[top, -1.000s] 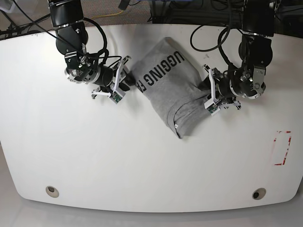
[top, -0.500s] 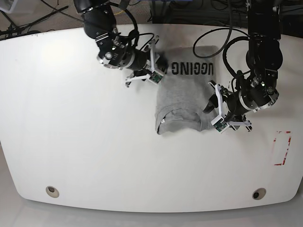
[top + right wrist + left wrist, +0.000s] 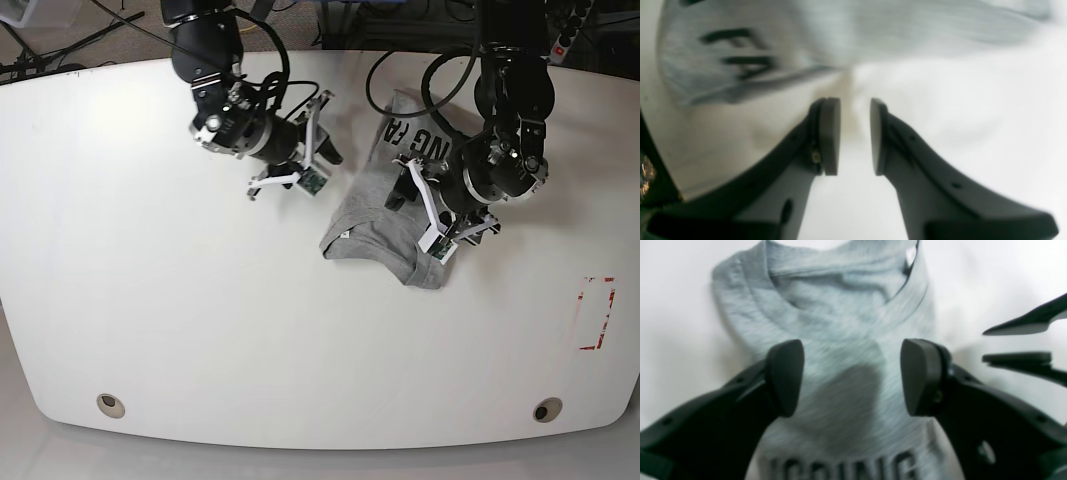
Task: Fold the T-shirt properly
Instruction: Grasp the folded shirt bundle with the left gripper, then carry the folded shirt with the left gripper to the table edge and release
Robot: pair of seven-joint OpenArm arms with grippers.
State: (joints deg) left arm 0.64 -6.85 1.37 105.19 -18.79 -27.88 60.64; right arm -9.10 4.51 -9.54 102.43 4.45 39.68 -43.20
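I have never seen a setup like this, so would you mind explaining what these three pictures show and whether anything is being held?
This is a two-armed robot at a white table. One picture looks down on the whole table; the other two come from small cameras on each wrist, looking out between that arm's two black fingers.

On the table lies a folded heather-grey cotton T-shirt with black block letters, the only cloth there. A red rectangle marking sits near the table's edge.

In the overhead view, the left tool is on the picture's right, over the shirt. Its wrist picture shows its fingers spread wide, with the shirt's collar between and beyond them, and nothing gripped.

The right tool is on the picture's left, beside the shirt. Its fingers stand slightly apart over bare table, also holding nothing.
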